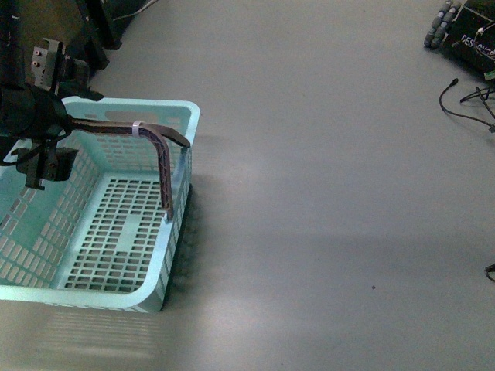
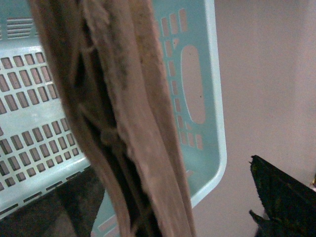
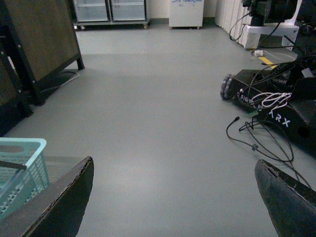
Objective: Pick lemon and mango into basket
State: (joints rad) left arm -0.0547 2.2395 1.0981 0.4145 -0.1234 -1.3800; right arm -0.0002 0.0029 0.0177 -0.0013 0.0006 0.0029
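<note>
Front view: the basket (image 1: 116, 102) sits on the gray floor (image 1: 332, 193) at the robot's near left, its brown handle (image 1: 160, 158) raised over it. The left gripper (image 1: 58, 121) is at the handle's far-left end. Left wrist view puts the handle (image 2: 123, 123) close against the lens, one finger (image 2: 281, 197) clear of it, the other beside it at the lower left; whether it grips I cannot tell. Right wrist view shows the right gripper (image 3: 174, 165) spread wide, holding nothing, above the floor.
</note>
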